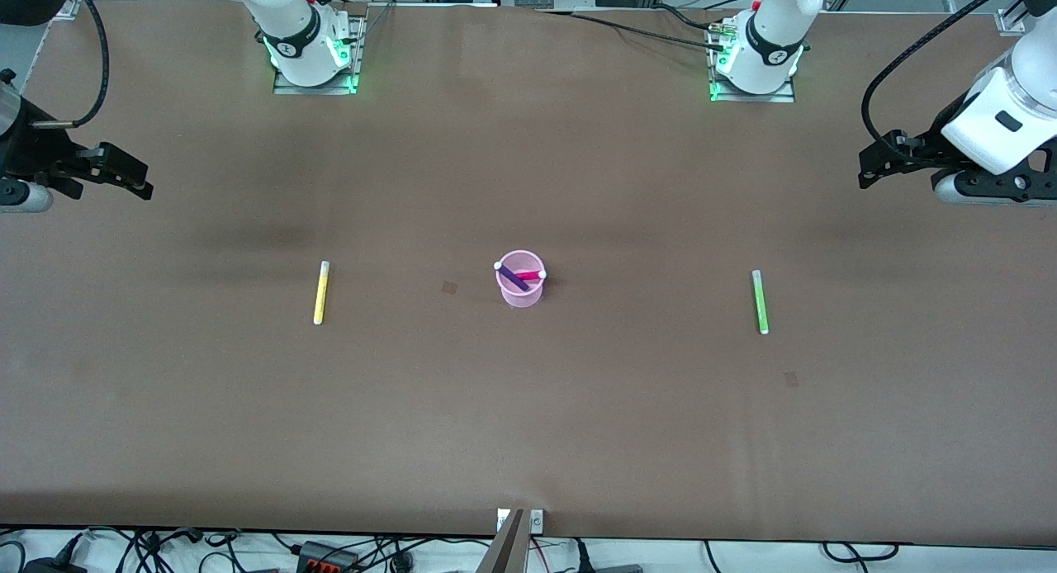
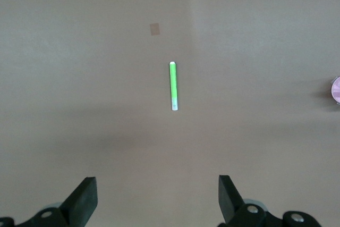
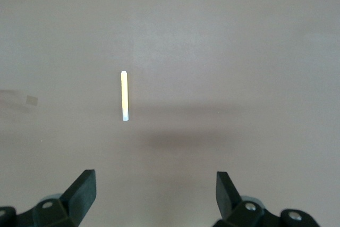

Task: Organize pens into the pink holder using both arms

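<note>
The pink holder stands at the table's middle with the magenta pen and the purple pen leaning inside it. The yellow pen lies flat toward the right arm's end; it also shows in the right wrist view. The light green pen lies flat toward the left arm's end and shows in the left wrist view. My left gripper is open and empty, raised at its end of the table. My right gripper is open and empty, raised at the other end. The holder's edge shows in the left wrist view.
The brown table carries two small dark patches, one beside the holder and one nearer the front camera than the green pen. Cables and a bracket line the table's near edge.
</note>
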Robot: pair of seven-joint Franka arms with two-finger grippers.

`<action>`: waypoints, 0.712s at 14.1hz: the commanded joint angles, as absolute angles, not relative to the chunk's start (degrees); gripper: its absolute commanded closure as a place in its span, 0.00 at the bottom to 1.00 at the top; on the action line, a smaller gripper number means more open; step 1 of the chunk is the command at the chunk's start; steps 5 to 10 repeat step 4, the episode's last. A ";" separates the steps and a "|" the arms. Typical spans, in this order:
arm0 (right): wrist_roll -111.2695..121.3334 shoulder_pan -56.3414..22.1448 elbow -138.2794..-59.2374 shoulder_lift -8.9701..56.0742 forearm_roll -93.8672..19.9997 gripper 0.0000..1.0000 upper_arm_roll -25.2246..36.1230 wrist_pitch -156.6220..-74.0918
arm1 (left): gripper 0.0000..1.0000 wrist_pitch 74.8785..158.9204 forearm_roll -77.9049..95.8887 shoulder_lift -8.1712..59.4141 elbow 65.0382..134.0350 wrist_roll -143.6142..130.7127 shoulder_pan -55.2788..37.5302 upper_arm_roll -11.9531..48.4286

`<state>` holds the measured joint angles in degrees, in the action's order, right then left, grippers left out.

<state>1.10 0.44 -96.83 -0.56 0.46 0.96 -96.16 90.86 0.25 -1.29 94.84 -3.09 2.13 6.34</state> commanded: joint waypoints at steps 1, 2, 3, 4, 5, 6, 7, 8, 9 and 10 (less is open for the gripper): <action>1.76 1.41 -96.33 -0.70 0.62 0.00 0.17 -96.15 | 0.00 89.56 -0.18 -0.97 93.43 -2.90 2.02 6.50; 1.76 1.32 -96.33 -0.70 0.44 0.00 0.18 -96.07 | 0.00 89.56 -0.18 -0.97 93.43 -2.99 2.02 6.50; 1.67 1.41 -96.33 -0.79 0.35 0.00 0.26 -95.72 | 0.00 89.65 -0.18 -0.97 93.43 -2.99 2.02 6.50; 1.58 1.41 -96.33 -0.88 0.26 0.00 0.26 -95.54 | 0.00 89.65 -0.18 -0.97 93.43 -3.08 2.02 6.50; 1.58 1.41 -96.33 -0.88 0.26 0.00 0.26 -95.54 | 0.00 89.65 -0.18 -0.97 93.43 -3.08 2.02 6.50; 1.58 1.41 -96.33 -0.88 0.26 0.00 0.26 -95.54 | 0.00 89.65 -0.18 -0.97 93.43 -3.08 2.02 6.50; 1.58 1.41 -96.33 -0.88 0.26 0.00 0.26 -95.54 | 0.00 89.65 -0.18 -0.97 93.43 -3.08 2.02 6.50; 1.58 1.41 -96.33 -0.88 0.26 0.00 0.26 -95.54 | 0.00 89.65 -0.18 -0.97 93.43 -3.08 2.02 6.50; 1.58 1.41 -96.33 -0.88 0.26 0.00 0.26 -95.54 | 0.00 89.65 -0.18 -0.97 93.43 -3.08 2.02 6.50; 1.58 1.41 -96.33 -0.88 0.26 0.00 0.26 -95.54 | 0.00 89.65 -0.18 -0.97 93.43 -3.08 2.02 6.50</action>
